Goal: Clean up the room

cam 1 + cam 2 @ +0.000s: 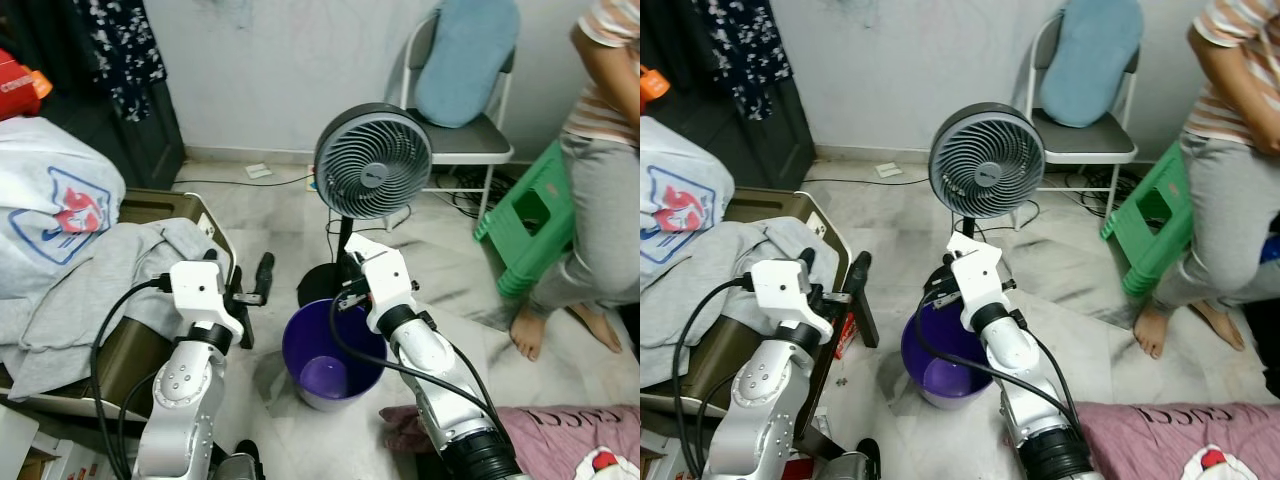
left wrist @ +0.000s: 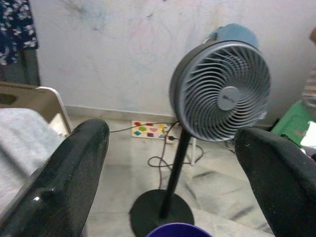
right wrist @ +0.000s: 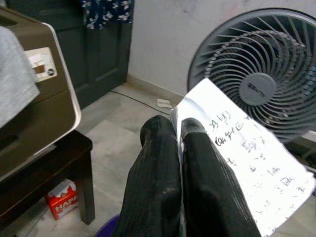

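Right tool (image 3: 180, 129) clamps paper (image 3: 247, 163) above the purple bin (image 1: 330, 352); left tool (image 2: 170, 163) gapes (clothes at nine o'clock remain).

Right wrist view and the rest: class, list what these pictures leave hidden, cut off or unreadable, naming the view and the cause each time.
1. The paper pinched in the right gripper: handwriting too small to read; the right wrist view's edge cuts its lower part.
2. Purple bucket: the right arm covers part of its rim in the eye views.
3. Person: cut off by the frame edge.
4. Fan base: partly hidden behind the bucket rim in the left wrist view.
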